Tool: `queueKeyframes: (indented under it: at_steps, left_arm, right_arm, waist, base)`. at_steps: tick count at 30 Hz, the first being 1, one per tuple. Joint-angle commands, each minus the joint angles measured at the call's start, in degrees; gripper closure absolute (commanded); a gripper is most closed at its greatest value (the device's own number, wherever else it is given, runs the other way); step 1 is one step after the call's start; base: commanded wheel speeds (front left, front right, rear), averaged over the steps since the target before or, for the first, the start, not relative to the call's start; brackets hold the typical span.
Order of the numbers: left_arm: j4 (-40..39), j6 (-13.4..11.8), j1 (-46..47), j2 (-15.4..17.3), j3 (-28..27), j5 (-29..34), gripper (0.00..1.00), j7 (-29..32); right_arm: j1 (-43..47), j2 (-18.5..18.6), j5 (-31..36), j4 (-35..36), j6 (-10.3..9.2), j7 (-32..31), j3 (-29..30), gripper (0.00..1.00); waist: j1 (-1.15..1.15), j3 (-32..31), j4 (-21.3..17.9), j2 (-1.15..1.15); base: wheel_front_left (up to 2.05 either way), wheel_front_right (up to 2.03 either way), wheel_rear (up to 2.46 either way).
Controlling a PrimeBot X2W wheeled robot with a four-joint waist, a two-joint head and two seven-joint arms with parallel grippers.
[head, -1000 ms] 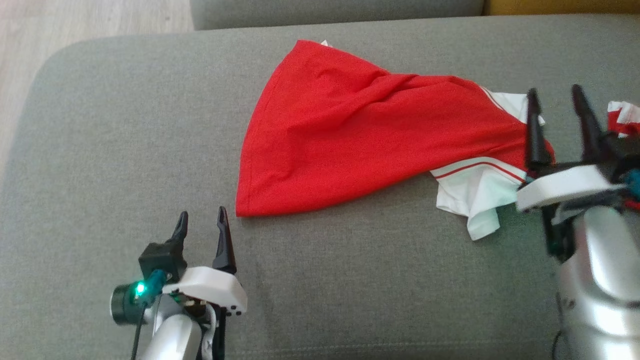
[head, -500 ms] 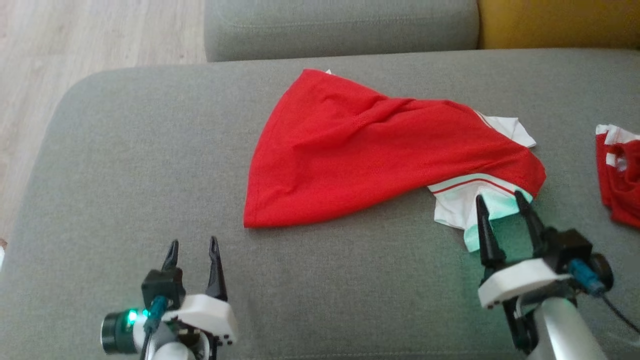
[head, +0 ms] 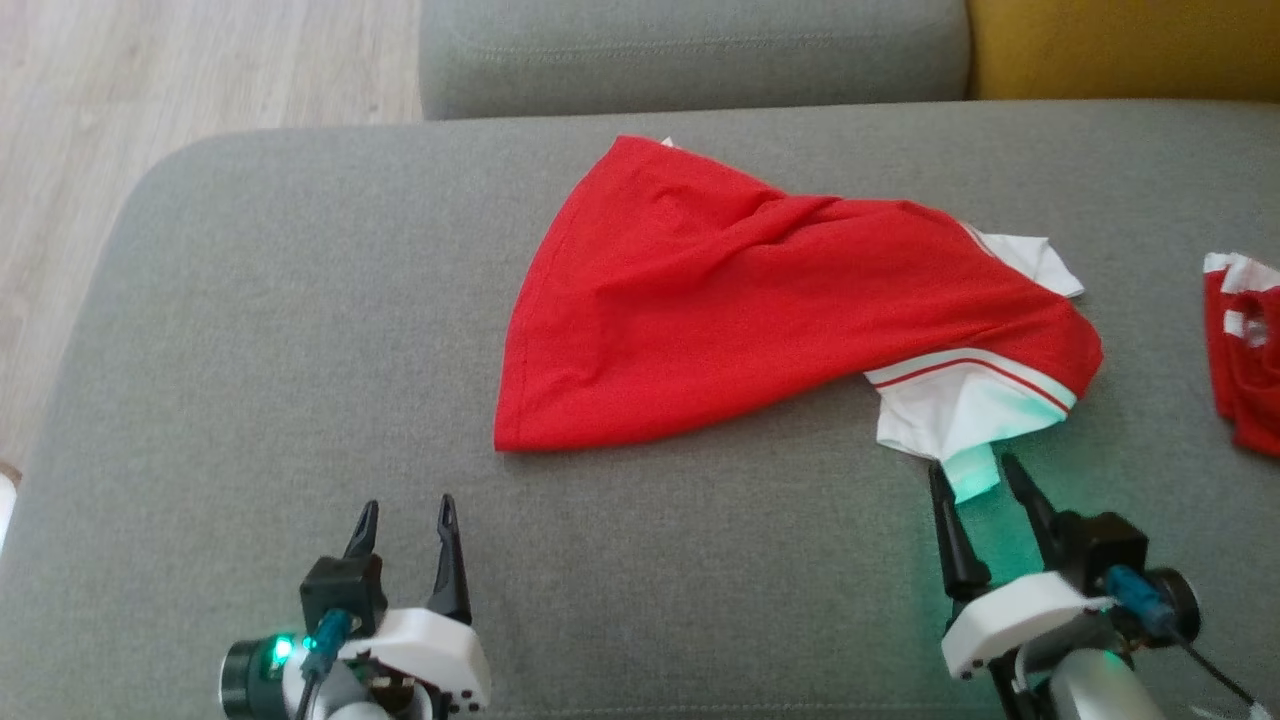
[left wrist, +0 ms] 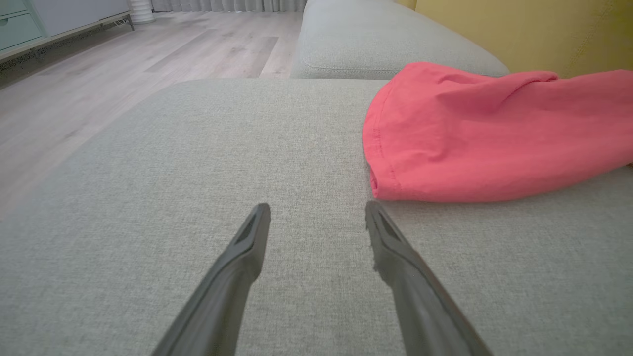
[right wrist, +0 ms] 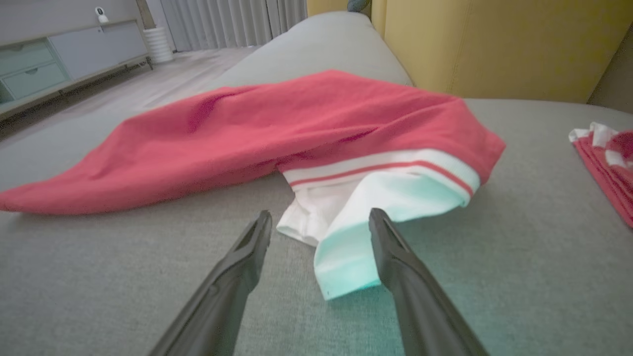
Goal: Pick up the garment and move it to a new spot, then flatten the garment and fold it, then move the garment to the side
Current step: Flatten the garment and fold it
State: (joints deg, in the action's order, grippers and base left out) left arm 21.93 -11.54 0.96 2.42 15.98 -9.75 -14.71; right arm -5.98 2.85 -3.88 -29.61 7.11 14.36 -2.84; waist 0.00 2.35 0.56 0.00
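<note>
The garment (head: 740, 300) is a red shirt with white, red-striped sleeves, lying crumpled in a rough triangle on the grey sofa seat (head: 300, 330); it also shows in the left wrist view (left wrist: 484, 138) and the right wrist view (right wrist: 306, 123). My left gripper (head: 405, 508) stands open near the seat's front, just below and left of the garment's red lower corner, holding nothing. My right gripper (head: 975, 472) is open too, its fingertips right below the white sleeve (head: 950, 420), whose tip lies between the fingers in the right wrist view (right wrist: 346, 252).
A second red and white cloth (head: 1245, 360) lies at the seat's right edge. Another grey cushion (head: 690, 50) and a yellow one (head: 1120, 45) sit behind. Wooden floor (head: 190, 70) lies off the seat's left side.
My right gripper has drawn back from over the garment's right end to just below the white sleeve, staying open. The head camera has shifted. The garment lies as before.
</note>
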Motion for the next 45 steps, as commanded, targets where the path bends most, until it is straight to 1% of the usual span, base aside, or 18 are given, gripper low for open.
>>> queueKeyframes:
  at_steps: [1, 11, 12, 14, 15, 16, 17, 19, 20, 22, 28, 34, 35, 37, 39, 40, 42, 45]
  left_arm:
    - [-2.0, -0.1, 2.6, 0.5, -1.2, -0.6, 0.0, -0.3]
    - [-2.4, -0.4, 4.1, 0.5, 0.8, -2.3, 0.0, -0.3]
    - [-2.4, -0.4, 4.2, 0.5, 0.9, -2.5, 0.0, -0.3]
    - [-2.5, -0.5, 4.4, 0.5, 1.1, -2.7, 0.0, -0.3]
    - [-2.5, -0.5, 4.4, 0.5, 1.2, -2.8, 0.0, -0.3]
    - [-2.5, -0.6, 4.5, 0.5, 1.3, -2.8, 0.0, -0.3]
    - [-2.6, -0.6, 4.6, 0.5, 1.4, -2.9, 0.0, -0.3]
    - [-2.6, -0.5, 4.7, 0.5, 1.5, -3.0, 0.0, -0.3]
    - [-2.5, -0.5, 4.8, 0.5, 1.5, -3.0, 0.0, -0.3]
    - [-2.6, -0.4, 5.0, 0.5, 1.5, -3.0, 0.0, -0.3]
    - [-3.0, -0.3, 5.3, 0.5, 1.3, -3.4, 0.0, -0.3]
    - [-2.6, -0.1, 5.8, 0.5, 1.2, -4.4, 0.0, -0.3]
    - [-2.4, 0.0, 6.0, 0.5, 1.1, -4.6, 0.0, -0.3]
    - [-2.1, 0.1, 6.4, 0.5, 1.1, -4.8, 0.0, -0.3]
    - [-1.9, 0.2, 6.6, 0.5, 0.9, -5.1, 0.0, -0.3]
    - [-1.7, 0.5, 6.8, 0.5, 0.9, -5.2, 0.0, -0.3]
    - [-1.3, 1.1, 7.2, 0.5, 0.8, -5.5, 0.0, -0.3]
    - [-0.5, 2.2, 8.0, 0.5, 0.8, -5.7, 0.0, -0.3]
  right_arm:
    - [-1.8, 0.0, 1.3, -0.2, 0.37, 0.6, -1.0, 0.0]
    - [-4.8, 0.0, 5.4, -7.8, 0.37, 0.6, 2.1, 0.0]
    - [-5.1, 0.0, 5.8, -8.2, 0.37, 0.6, 2.3, 0.05]
    - [-5.6, 0.0, 6.3, -8.8, 0.37, 0.6, 2.6, 0.22]
    - [-5.7, 0.0, 6.5, -9.0, 0.37, 0.6, 2.7, 0.32]
    - [-5.9, 0.0, 6.7, -9.1, 0.37, 0.6, 2.8, 0.46]
    - [-5.9, 0.0, 6.8, -9.2, 0.37, 0.6, 3.0, 0.54]
    - [-5.9, 0.0, 7.0, -9.2, 0.37, 0.6, 3.3, 0.64]
    - [-5.9, 0.0, 7.0, -9.3, 0.37, 0.6, 3.4, 0.8]
    - [-5.9, 0.0, 6.8, -9.1, 0.37, 0.6, 3.7, 1.0]
    - [-5.7, 0.0, 4.0, -5.6, 0.37, 0.6, 3.3, 1.0]
    - [-4.7, 0.3, -2.0, 4.1, 0.37, 0.6, 2.6, 1.0]
    - [-4.7, 0.5, -3.4, 5.1, 0.37, 0.6, 2.3, 0.99]
    - [-5.0, 1.0, -6.5, 7.0, 0.37, 0.6, 2.2, 0.93]
    - [-5.7, 2.1, -9.2, 8.8, 0.37, 0.6, 2.1, 0.91]
    - [-6.0, 2.5, -10.5, 9.4, 0.37, 0.6, 2.4, 0.92]
    - [-6.7, 3.7, -11.8, 10.3, 0.37, 0.6, 3.0, 1.0]
    - [-7.6, 4.6, -13.2, 10.2, 0.37, 0.6, 4.2, 1.0]
  waist:
    - [0.0, 1.1, 0.6, 0.0]
    - [0.0, 4.4, 2.4, 0.0]
    - [0.0, 4.6, 2.4, 0.0]
    - [0.0, 4.9, 2.6, 0.0]
    - [0.0, 5.1, 2.6, 0.0]
    - [0.0, 5.2, 2.6, 0.0]
    - [0.0, 5.3, 2.5, 0.0]
    - [0.0, 5.4, 2.4, 0.0]
    - [0.0, 5.4, 2.3, 0.0]
    - [0.0, 5.5, 2.1, 0.0]
    - [0.0, 5.8, 0.3, 0.0]
    - [0.0, 6.2, -3.5, 0.0]
    - [0.0, 6.3, -4.0, 0.0]
    - [0.0, 6.5, -4.9, 0.0]
    - [0.0, 6.7, -5.6, 0.0]
    - [0.0, 6.8, -5.9, 0.0]
    - [0.0, 7.1, -6.3, 0.0]
    - [0.0, 7.8, -6.7, 0.0]
  base:
    - [0.0, 0.0, 0.0]
    - [0.0, 0.0, 0.0]
    - [0.0, 0.0, 0.0]
    - [0.0, 0.0, 0.0]
    - [0.0, 0.0, 0.0]
    - [0.0, 0.0, 0.0]
    - [0.0, 0.0, 0.0]
    - [0.0, 0.0, 0.0]
    - [0.0, 0.0, 0.0]
    - [0.0, 0.0, 0.0]
    - [0.0, 0.0, 0.0]
    - [0.0, 0.0, 0.0]
    - [0.0, 0.0, 0.0]
    - [0.0, 0.0, 0.0]
    - [0.0, 0.0, 0.0]
    - [0.0, 0.0, 0.0]
    - [0.0, 0.0, 0.0]
    - [0.0, 0.0, 0.0]
